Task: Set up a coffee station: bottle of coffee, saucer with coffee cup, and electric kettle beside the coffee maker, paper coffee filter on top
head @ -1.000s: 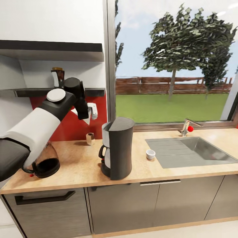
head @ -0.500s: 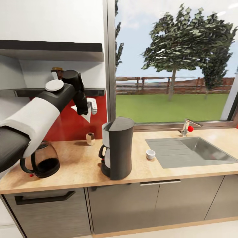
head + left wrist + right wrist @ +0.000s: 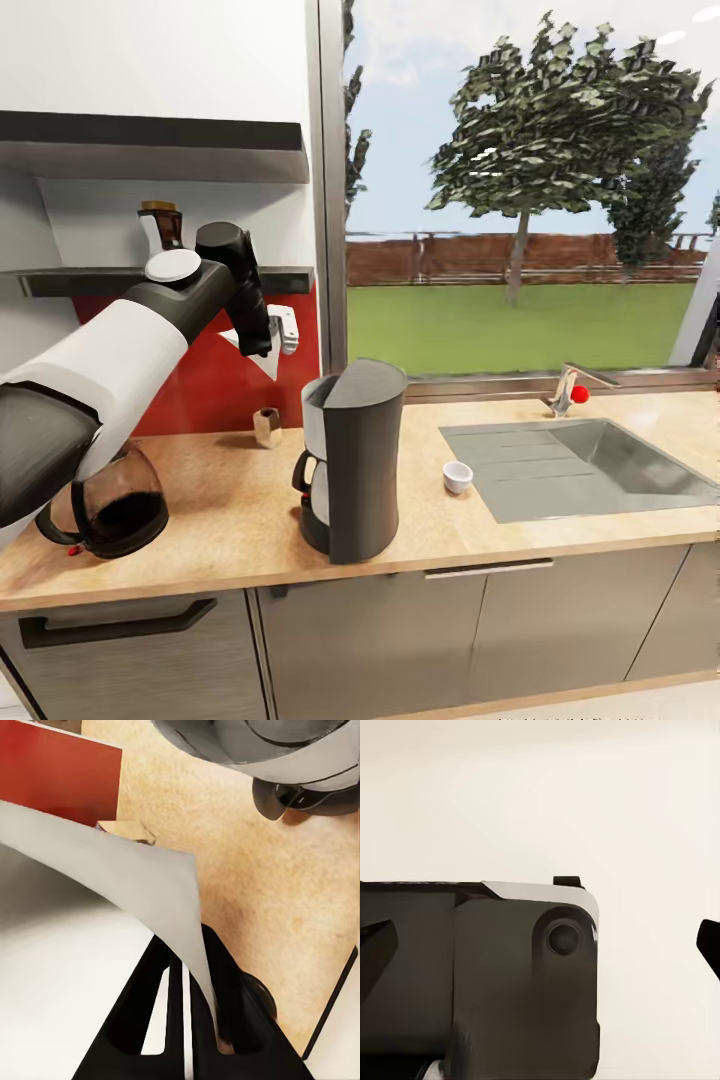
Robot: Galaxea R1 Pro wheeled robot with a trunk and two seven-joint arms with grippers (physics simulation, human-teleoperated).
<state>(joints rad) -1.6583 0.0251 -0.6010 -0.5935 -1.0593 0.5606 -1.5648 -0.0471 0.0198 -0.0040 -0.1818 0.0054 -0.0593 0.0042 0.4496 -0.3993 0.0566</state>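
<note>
Hanging from the left claw (image 3: 268, 345), the paper coffee filter (image 3: 262, 356) sits in the air below the kitchen shelf (image 3: 150, 280) and in front of the red wall panel (image 3: 215, 385). The claw's two black fingers (image 3: 169, 1012) are clamped on the filter's thin white edge in the left wrist view, with the sheet fanning away from them. The coffee maker (image 3: 350, 460) stands on the bench (image 3: 230, 510) to the right of the held filter and lower. Its slanted top is the target, so I judge that the coming move is a short carry rightward and down over the pale basket. The left arm is clearly the one placed for this. The right claw (image 3: 540, 945) faces a plain pale surface, and I cannot tell whether its fingers are apart or together.
</note>
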